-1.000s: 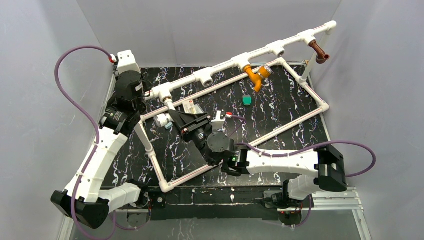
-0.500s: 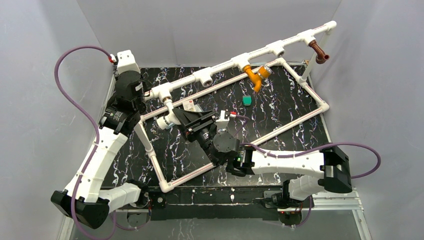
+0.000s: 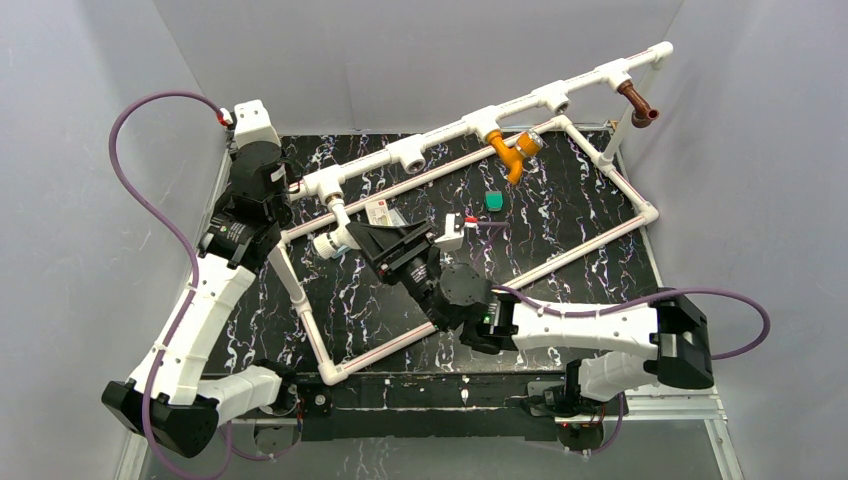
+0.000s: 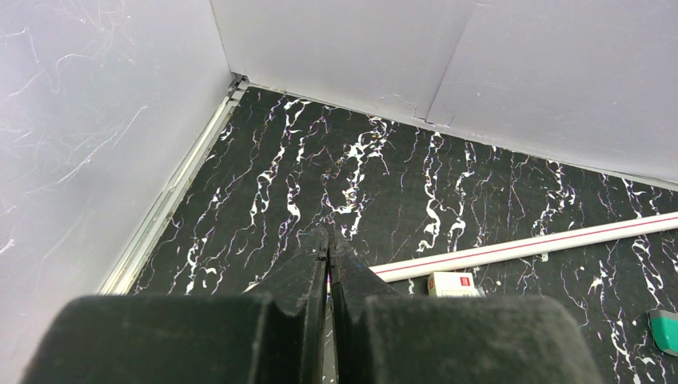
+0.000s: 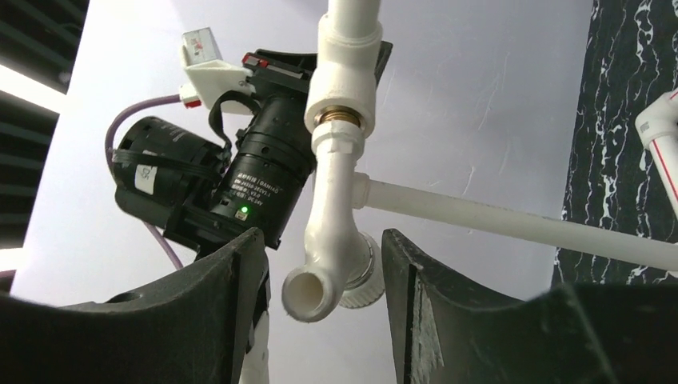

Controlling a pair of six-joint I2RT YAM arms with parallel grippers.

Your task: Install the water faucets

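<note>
Three faucets, all seated in fittings of the raised white pipe frame (image 3: 440,138) over the black, white-veined bench (image 3: 560,230).

- **White faucet** (image 3: 330,242), at the frame's left end: long axis dropping from its fitting, bent spout turned rightward in the top view, round mouth facing the right wrist camera. Smooth plastic body, brass-coloured ring at the joint, ribbed knob at the bend.
- **Orange faucet** (image 3: 510,155), mid-pipe: slanting down toward the near side, silvery end just to its right.
- **Reddish-brown faucet** (image 3: 636,103), at the far right end: tilted down and rightward.
- **Right gripper** (image 5: 322,240): spread, one finger on each side of the white faucet, narrow gaps visible on both sides.
- **Left gripper** (image 4: 328,240): pressed together on nothing, above the bench's far left corner.
- **Teal piece** (image 3: 494,201) and small red-labelled white box (image 3: 380,212): flat on the bench inside the frame.
</note>
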